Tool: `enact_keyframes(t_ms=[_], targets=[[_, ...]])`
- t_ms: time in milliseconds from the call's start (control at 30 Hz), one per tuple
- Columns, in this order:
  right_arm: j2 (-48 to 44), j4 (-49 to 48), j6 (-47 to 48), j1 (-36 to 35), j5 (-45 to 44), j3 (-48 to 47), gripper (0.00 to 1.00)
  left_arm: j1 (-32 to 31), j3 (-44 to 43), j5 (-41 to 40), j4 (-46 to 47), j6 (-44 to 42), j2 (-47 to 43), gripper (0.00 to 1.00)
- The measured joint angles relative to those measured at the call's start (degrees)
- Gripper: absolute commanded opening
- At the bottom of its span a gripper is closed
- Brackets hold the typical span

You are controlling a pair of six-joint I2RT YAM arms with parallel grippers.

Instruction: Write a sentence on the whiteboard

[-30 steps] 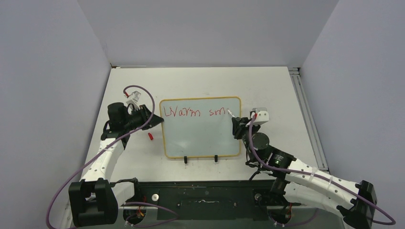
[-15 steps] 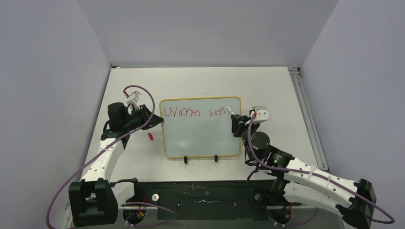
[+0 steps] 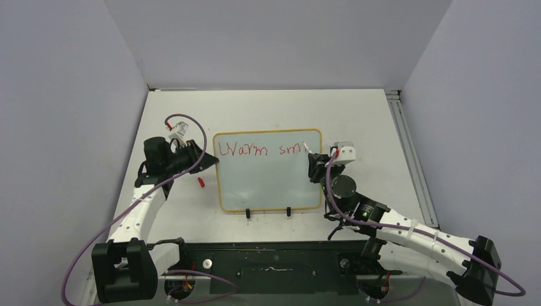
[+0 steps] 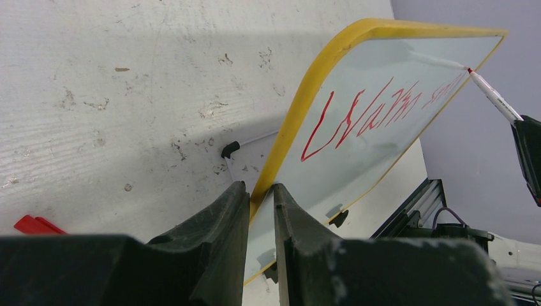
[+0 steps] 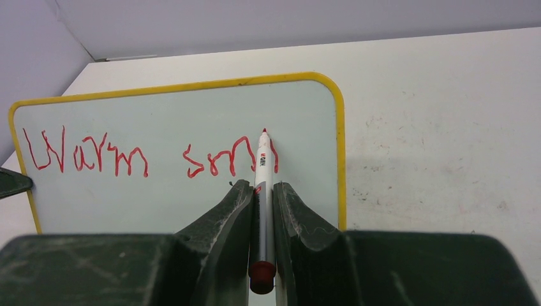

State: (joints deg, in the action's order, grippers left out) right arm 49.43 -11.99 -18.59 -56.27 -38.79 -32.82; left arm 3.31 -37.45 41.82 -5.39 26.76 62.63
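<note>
The whiteboard (image 3: 268,182), pale with a yellow frame and two black feet, lies mid-table. The sentence (image 3: 258,150) reads "Warm smi" in red along its top; it also shows in the right wrist view (image 5: 147,159) and left wrist view (image 4: 370,115). My left gripper (image 3: 207,162) is shut on the board's left edge (image 4: 300,121). My right gripper (image 3: 312,167) is shut on a white red-tipped marker (image 5: 263,166), whose tip (image 5: 264,131) is at the board just above the last letter, near the right frame.
A red marker cap (image 3: 201,182) lies on the table left of the board, below my left gripper; it also shows in the left wrist view (image 4: 35,225). A metal rail (image 3: 408,159) runs along the table's right edge. Grey walls enclose the table.
The right gripper has shifted slightly with the marker, and another red stroke has been added after "sm". The left gripper and board have not moved.
</note>
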Motion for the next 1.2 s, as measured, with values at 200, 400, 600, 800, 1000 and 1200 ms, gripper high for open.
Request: enact_keyframes(t_ms=[200, 400, 600, 800, 1000, 1200], targets=[[-1.2, 0.02, 0.31, 0.0, 0.9, 0.0, 0.05, 0.0, 0.0, 0.02, -0.02, 0.0, 0.0, 0.19], [-6.01, -0.28, 0.87, 0.0, 1.81, 0.0, 0.05, 0.0, 0.0, 0.02, -0.02, 0.0, 0.0, 0.19], [-5.46, -0.2, 1.66, 0.0, 0.74, 0.0, 0.05, 0.0, 0.0, 0.02, -0.02, 0.0, 0.0, 0.19], [-3.61, -0.11, 2.14, 0.04, -0.09, 0.0, 0.05, 0.0, 0.0, 0.02, -0.02, 0.0, 0.0, 0.19], [-3.3, -0.44, 2.71, 0.46, -0.76, 0.0, 0.05, 0.0, 0.0, 0.02, -0.02, 0.0, 0.0, 0.19], [-1.68, -1.2, 3.02, 1.25, -1.16, 0.0, 0.05, 0.0, 0.0, 0.02, -0.02, 0.0, 0.0, 0.19]])
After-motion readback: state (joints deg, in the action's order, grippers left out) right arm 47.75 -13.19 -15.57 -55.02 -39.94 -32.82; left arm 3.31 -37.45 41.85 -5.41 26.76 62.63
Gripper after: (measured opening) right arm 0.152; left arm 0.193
